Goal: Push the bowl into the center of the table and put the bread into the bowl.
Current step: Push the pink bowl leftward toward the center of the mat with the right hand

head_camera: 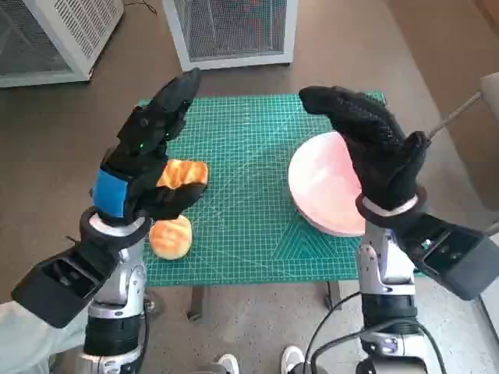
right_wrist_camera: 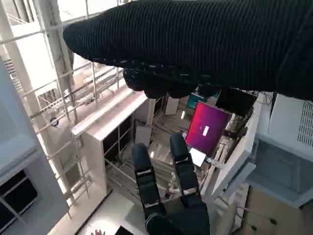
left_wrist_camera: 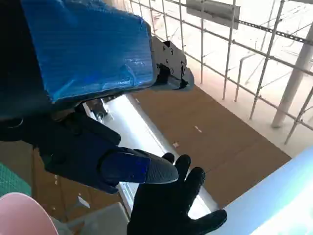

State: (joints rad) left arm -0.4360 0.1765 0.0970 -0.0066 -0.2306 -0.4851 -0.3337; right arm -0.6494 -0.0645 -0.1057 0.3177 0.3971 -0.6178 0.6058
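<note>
Nearest the robot on the left side sits a round bun (head_camera: 171, 238), close to the near edge of the tabletop (head_camera: 249, 241), w/ a second, toastier bread (head_camera: 184, 173) just beyond it. The left robot hand (head_camera: 148, 160) hangs above both, raised off the mat, fingers apart and pointing away from the robot, thumb curled under; it grips nothing, and how high it is above the bread can't be told from the head view. The bowl (head_camera: 323, 187) lies on the right half of the tabletop, pink, upright, its near rim close to the front edge and its right part hidden under the right robot hand (head_camera: 374, 144). That gloved hand is spread wide, empty, over the bowl's right side, fingers aimed away and slightly left; contact w/ the rim can't be confirmed. Key relation: the table's centre lies left of the bowl and about level with it in depth, so the right hand, much the nearer one, is on the correct side to shove it leftward. The bowl is round, so no long axis matters. The far bread's long axis runs roughly left-right; the bun has none. Both wrist views look up at racks and ceiling, each showing the other hand w/ fingers apart.
</note>
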